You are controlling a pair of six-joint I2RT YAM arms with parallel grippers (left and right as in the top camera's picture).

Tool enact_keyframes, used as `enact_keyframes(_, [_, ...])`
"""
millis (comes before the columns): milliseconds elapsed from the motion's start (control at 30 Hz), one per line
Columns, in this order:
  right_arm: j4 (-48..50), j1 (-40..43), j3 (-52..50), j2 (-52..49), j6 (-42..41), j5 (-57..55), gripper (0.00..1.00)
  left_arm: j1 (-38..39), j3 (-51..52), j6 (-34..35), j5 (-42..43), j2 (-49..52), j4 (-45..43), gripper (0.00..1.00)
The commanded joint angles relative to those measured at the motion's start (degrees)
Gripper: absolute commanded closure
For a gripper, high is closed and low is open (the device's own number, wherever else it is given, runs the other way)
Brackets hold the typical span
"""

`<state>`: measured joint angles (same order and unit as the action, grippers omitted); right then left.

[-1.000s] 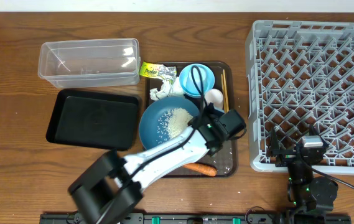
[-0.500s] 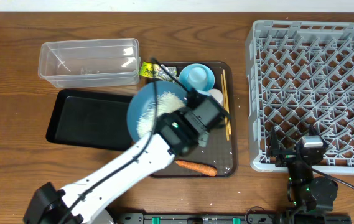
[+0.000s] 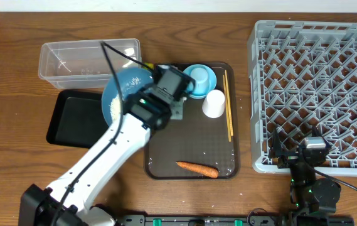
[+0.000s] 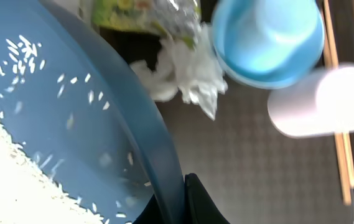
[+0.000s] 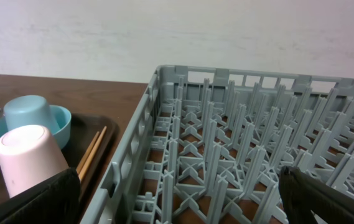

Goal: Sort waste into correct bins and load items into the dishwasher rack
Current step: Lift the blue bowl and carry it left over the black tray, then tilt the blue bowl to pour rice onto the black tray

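Observation:
My left gripper (image 3: 160, 95) is shut on the rim of the large blue dish (image 3: 123, 93). It holds the dish tilted above the gap between the clear box (image 3: 71, 59) and the black tray (image 3: 71, 122). White rice (image 4: 15, 180) lies in the dish (image 4: 71, 99). The tissue (image 4: 186, 74) and the wrapper (image 4: 142, 12) lie below on the brown tray. The light-blue cup (image 3: 198, 76) sits upside down in the small bowl (image 3: 211, 79). The white-pinkish cup (image 3: 214, 103), chopsticks (image 3: 228, 107) and carrot (image 3: 197, 168) are on the brown tray. My right gripper (image 5: 180, 199) is open at the front edge of the rack (image 3: 319, 81).
The brown serving tray (image 3: 191, 141) lies between the black tray and the rack, with a few loose rice grains near the carrot. The rack (image 5: 245, 149) fills the right side of the table. The right arm base (image 3: 313, 188) sits at the front right.
My left gripper has lifted the blue dish with rice off the brown tray and carried it left and back, over the black tray. The white-pinkish cup now shows fully. The right arm has not moved.

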<state>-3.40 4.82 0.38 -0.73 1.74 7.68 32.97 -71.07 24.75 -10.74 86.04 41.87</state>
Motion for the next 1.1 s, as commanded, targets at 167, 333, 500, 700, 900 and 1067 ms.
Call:
enact_keyframes(167, [-0.24,-1.14,-0.07,0.09,0.46,-0.15,0.01,-9.60,-0.83,-2.05,8.28,-0.74,-4.55,0.94])
enact_keyframes(333, [-0.22,-1.14,-0.07,0.09,0.46,-0.15,0.01,-15.98,-0.83,-2.03,15.76,-0.74,-4.68,0.94])
enact_keyframes(500, [-0.24,-1.14,-0.07,0.09,0.46,-0.15,0.01,-21.62,-0.83,-2.05,23.12,-0.74,-4.72,0.94])
enact_keyframes(700, [-0.24,-1.14,-0.07,0.09,0.46,-0.15,0.01,-28.37,-0.83,-1.99,33.59,-0.74,-4.68,0.94])
enact_keyframes(900, [-0.24,-1.14,-0.07,0.09,0.46,-0.15,0.01,-34.40,-0.83,-1.49,44.46,-0.74,-4.59,0.94])
enact_keyframes(1067, [-0.24,-1.14,-0.07,0.09,0.46,-0.15,0.01,-39.12,-0.83,-1.33,51.17,-0.74,-4.42,0.94])
